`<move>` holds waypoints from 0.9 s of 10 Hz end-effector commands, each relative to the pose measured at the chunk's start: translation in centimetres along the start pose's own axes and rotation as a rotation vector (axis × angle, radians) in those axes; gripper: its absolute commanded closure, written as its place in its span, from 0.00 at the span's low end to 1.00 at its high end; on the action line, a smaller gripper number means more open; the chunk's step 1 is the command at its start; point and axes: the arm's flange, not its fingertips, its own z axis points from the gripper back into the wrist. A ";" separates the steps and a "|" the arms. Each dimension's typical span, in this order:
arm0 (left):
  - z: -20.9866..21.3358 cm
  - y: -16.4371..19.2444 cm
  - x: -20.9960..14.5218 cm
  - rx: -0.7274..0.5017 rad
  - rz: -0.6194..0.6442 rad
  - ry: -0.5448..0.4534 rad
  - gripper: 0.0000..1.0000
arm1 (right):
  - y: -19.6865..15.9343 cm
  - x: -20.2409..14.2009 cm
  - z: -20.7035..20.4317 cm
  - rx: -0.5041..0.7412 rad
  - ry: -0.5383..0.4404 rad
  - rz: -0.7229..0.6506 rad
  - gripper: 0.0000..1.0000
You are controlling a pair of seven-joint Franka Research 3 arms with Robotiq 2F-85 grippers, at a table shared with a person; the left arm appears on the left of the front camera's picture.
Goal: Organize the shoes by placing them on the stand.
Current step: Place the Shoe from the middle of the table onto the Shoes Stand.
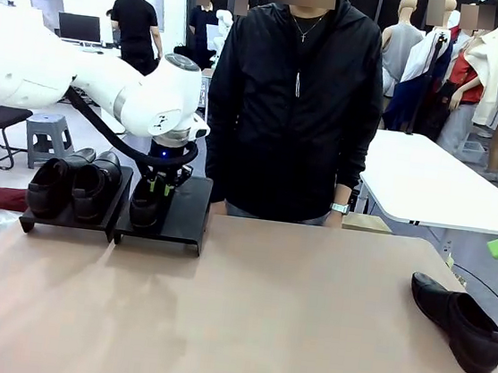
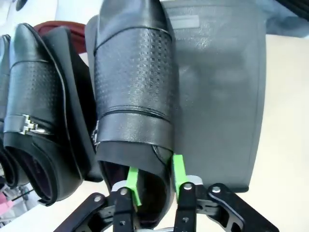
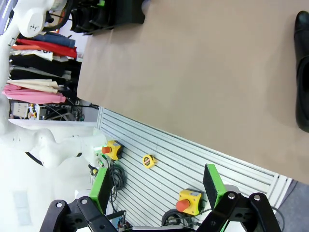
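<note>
while the left arm [image 1: 81,77] reaches over the far left corner of the tabletop [image 1: 259,332], the left fingers [image 2: 133,186] stand narrow at the heel end of a black shoe [image 2: 133,72]. one green pad sits inside the shoe's opening and the other just outside its side wall, with the rim between them, and i cannot tell whether they press on it or merely flank it. that shoe lies on the left half of the stand's right platform [image 2: 217,96], toe toward the far side, and the right half of that platform is bare. just beside it, on the left platform [image 1: 69,225], a pair of shoes [image 1: 74,185] sits side by side, toes the same way. the two platforms meet edge to edge. the fourth shoe [image 1: 457,320] lies alone on the tabletop near its right edge, well apart from the stand. the right fingers [image 3: 214,186] are spread wide with nothing between them, hanging beyond the tabletop's edge over a grey slatted panel [image 3: 193,159]. a person [image 1: 296,93] in a black jacket stands at the far side, just behind the right platform.
</note>
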 end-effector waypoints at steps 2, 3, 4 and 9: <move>5.4 1.6 -3.2 0.047 0.010 -0.065 0.00 | -0.1 0.0 0.4 -0.008 0.010 0.018 0.00; 8.3 1.9 -5.7 -0.002 -0.020 -0.011 0.00 | -0.1 0.0 0.4 -0.008 0.010 0.018 0.00; 10.9 2.2 -8.6 -0.049 -0.079 0.025 0.00 | -0.1 0.0 0.4 -0.008 0.010 0.018 0.00; 15.6 6.9 -24.1 -0.521 -0.454 -0.016 0.00 | -0.1 0.0 0.4 -0.008 0.010 0.018 0.00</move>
